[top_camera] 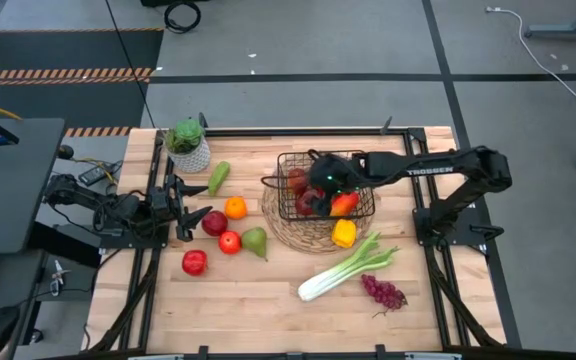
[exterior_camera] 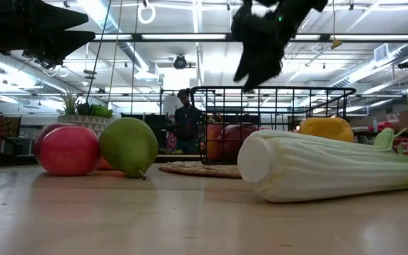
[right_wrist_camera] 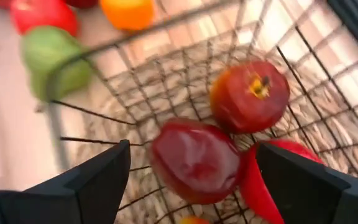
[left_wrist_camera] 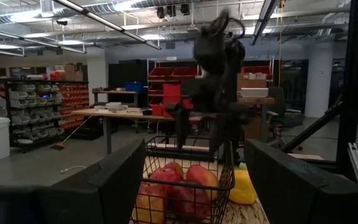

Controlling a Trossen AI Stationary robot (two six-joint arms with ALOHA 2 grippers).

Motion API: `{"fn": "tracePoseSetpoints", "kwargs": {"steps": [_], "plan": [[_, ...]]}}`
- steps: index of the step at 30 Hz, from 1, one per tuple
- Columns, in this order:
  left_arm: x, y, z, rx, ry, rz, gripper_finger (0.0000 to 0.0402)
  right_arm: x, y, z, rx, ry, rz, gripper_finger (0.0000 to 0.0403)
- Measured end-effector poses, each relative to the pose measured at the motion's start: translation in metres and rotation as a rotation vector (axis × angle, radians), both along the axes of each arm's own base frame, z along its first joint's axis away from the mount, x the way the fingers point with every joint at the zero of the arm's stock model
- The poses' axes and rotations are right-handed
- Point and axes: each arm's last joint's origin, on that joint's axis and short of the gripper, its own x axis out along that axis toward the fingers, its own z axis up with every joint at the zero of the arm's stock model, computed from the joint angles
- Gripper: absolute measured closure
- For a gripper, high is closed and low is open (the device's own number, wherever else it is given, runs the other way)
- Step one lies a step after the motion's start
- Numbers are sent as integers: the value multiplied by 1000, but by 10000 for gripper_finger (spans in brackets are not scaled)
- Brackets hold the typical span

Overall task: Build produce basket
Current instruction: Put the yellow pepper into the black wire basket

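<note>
Right end effector (top_camera: 320,178) hangs wide open, empty, over the black wire-mesh basket (top_camera: 368,212); descending, it could strike the dark red apple (right_wrist_camera: 194,160) inside or snag the wire rim.

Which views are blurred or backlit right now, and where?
Right wrist view: motion-smeared, the apples in the basket soft-edged. Low view: near celery fills the foreground, both arms silhouetted against ceiling lights, the right gripper a dark blur. Left wrist view: its own fingers dark, the right gripper blurred, room behind dim. High view: even light, soft shadows, sharp.
</note>
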Motion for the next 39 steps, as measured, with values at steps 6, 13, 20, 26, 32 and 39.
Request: {"fn": "tracePoseSetpoints", "kwargs": {"steps": [6,13,20,26,32,39], "plan": [[0,0,0,0,0,1,120,-12,36,21,-50,-47,70,54],[0,0,0,0,0,0,120,-18,99,8,-201,73,354,54],[0,0,0,0,1,0,120,-19,150,-31,-464,292,809,54],[0,0,0,0,1,0,120,-22,163,-59,-615,557,1014,41],[0,0,0,0,1,0,120,-20,167,-68,-651,759,1211,9],[0,0,0,0,0,0,120,-18,166,-78,-654,842,1306,4]]}}
